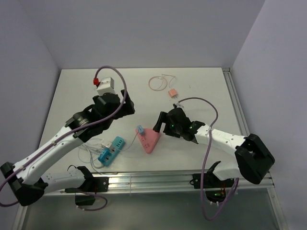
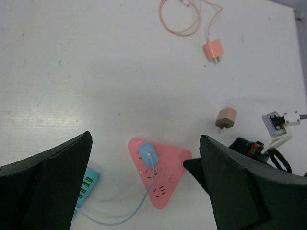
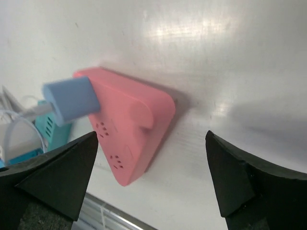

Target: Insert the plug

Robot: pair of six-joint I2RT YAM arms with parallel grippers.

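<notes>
Top view: the blue plug [image 1: 139, 129] sits in the pink triangular strip [image 1: 149, 140] at mid-table [image 1: 201, 81]. The left jaws at its 11 o'clock and the right jaws at 3 o'clock are both released and empty.
Left wrist: the plug is at the strip's 11 o'clock corner, and the socket markings are too small to read.
Right wrist: the plug is at the strip's 9 o'clock end.

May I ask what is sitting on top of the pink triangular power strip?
A blue plug sits on the pink power strip near one corner, its pale cable trailing away. Its prongs are hidden, so seating depth is unclear.
</notes>
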